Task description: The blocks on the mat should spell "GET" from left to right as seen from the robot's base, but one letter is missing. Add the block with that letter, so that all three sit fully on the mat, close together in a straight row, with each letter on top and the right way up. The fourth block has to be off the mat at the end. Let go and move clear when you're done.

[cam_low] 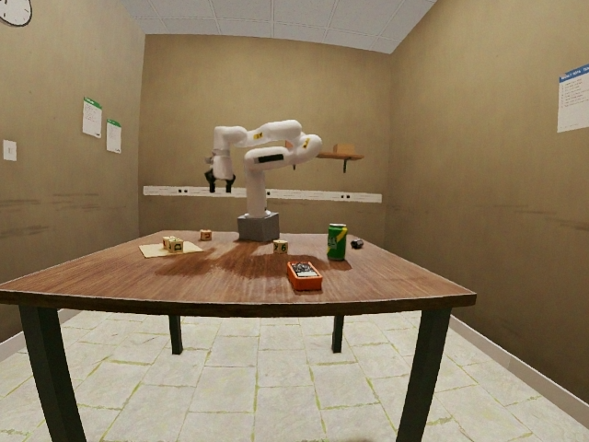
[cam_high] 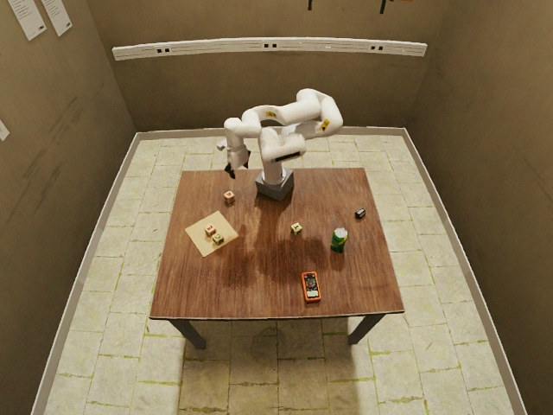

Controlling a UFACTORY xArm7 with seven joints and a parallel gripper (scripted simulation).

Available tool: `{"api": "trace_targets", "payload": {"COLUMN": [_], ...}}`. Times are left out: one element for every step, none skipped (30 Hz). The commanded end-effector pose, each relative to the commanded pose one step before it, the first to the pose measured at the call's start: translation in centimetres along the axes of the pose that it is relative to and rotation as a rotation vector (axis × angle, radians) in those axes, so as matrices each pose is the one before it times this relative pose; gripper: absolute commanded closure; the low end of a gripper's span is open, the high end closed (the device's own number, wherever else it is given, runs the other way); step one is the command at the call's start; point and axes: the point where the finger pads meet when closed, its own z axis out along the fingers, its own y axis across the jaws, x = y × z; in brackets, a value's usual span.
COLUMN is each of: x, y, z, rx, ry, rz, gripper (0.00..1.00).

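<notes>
A brown wooden table [cam_high: 348, 285] fills the middle of the room, and the white arm [cam_high: 285, 120] stands on a grey pedestal [cam_high: 289, 186] at its far edge. Folded back on itself, the arm hangs its gripper [cam_high: 229, 169] high over the far-left corner of the table, fingers spread to their widest and holding nothing.

On the left side lies the tan mat [cam_high: 199, 236], and on it two blocks touch or nearly touch: a red-lettered block [cam_high: 209, 230] farther back and a green-lettered block [cam_high: 218, 238] nearer. Two loose blocks sit off the mat: a red-lettered one [cam_high: 229, 196] beyond it, closest to the gripper, and a green-lettered one [cam_high: 295, 228] near the table's middle. The letters are too small to read with any confidence, so which loose block is the missing one cannot be told.

A green can [cam_high: 339, 239], an orange device [cam_high: 310, 286] and a small dark object [cam_high: 359, 213] lie on the right, well apart from the mat.

The step in hand looks like the approach, before any pick. Next, the gripper needs to descend over the right loose block, close on its sides, and set it in line with the pair, letter up.
</notes>
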Motion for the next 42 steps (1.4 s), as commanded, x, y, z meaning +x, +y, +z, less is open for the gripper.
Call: {"api": "trace_targets", "payload": {"x": [0.036,0.000,0.000,0.000,0.005,0.031,0.078,0.137,0.200,0.256,0.292,0.000,0.000,0.295,0.251,0.148,-0.021,-0.257,-0.548,-0.478,-0.544,-0.624,-0.672,-0.711,-0.733,-0.758,-0.828,-0.849,0.000,0.000,-1.888,-1.537,-0.491,-0.667,-1.004,-1.210,-1.210,-1.166,-0.906,-0.606,-0.340,-0.135], "y": [-0.071,0.000,0.000,0.000,-0.005,-0.030,-0.078,-0.146,-0.238,-0.355,-0.502,0.000,0.000,-0.680,-0.886,-1.109,-1.336,-1.544,-1.712,-1.075,-1.012,-0.993,-0.934,-0.879,-0.817,-0.769,-0.768,-0.722,0.000,0.000,-1.408,-0.993,-0.293,-0.381,-0.536,-0.593,-0.541,-0.476,-0.342,-0.216,-0.116,-0.045], "z": [-0.121,0.000,0.000,0.000,-0.004,-0.025,-0.062,-0.109,-0.158,-0.201,-0.230,0.000,0.000,-0.238,-0.217,-0.166,-0.083,0.026,0.152,0.152,0.182,0.213,0.233,0.247,0.255,0.264,0.287,0.293,0.000,0.000,0.633,0.514,0.167,0.226,0.335,0.399,0.396,0.380,0.295,0.198,0.112,0.045], "rx": [0.00237,0.00000,0.00000,0.00000,-0.00012,-0.00081,-0.00203,-0.00360,-0.00531,-0.00696,-0.00830,0.00000,0.00000,-0.00910,-0.00915,-0.00833,-0.00661,-0.00413,-0.00114,0.00081,0.00170,0.00248,0.00301,0.00339,0.00361,0.00379,0.00415,0.00422,0.00000,0.00000,0.00911,0.00708,0.00219,0.00292,0.00425,0.00488,0.00462,0.00419,0.00308,0.00197,0.00108,0.00042], "ry": [0.00181,0.00000,0.00000,0.00000,0.00021,0.00136,0.00342,0.00614,0.00928,0.01260,0.01580,0.00000,0.00000,0.01857,0.02055,0.02137,0.02070,0.01835,0.01428,0.00593,0.00350,0.00146,-0.00045,-0.00211,-0.00351,-0.00474,-0.00623,-0.00734,0.00000,0.00000,-0.01904,-0.01780,-0.00607,-0.00851,-0.01331,-0.01679,-0.01757,-0.01760,-0.01412,-0.00965,-0.00548,-0.00220], "rz": [-0.00037,0.00000,0.00000,0.00000,0.00021,0.00139,0.00345,0.00600,0.00860,0.01078,0.01212,0.00000,0.00000,0.01229,0.01115,0.00873,0.00529,0.00124,-0.00287,-0.00349,-0.00422,-0.00486,-0.00511,-0.00520,-0.00511,-0.00500,-0.00512,-0.00488,0.00000,0.00000,-0.00954,-0.00649,-0.00184,-0.00231,-0.00308,-0.00309,-0.00242,-0.00170,-0.00089,-0.00039,-0.00014,-0.00004], "gripper": [0.00,0.00,0.00,0.00,0.00,0.00,0.00,0.00,0.00,0.00,0.00,0.00,0.00,0.00,0.00,0.00,0.00,0.00,0.00,0.00,0.00,0.00,0.00,0.00,0.00,0.00,0.00,0.00,0.00,0.00,0.00,0.00,0.00,0.00,0.00,0.00,0.00,0.00,0.00,0.00,0.00,0.00]}}
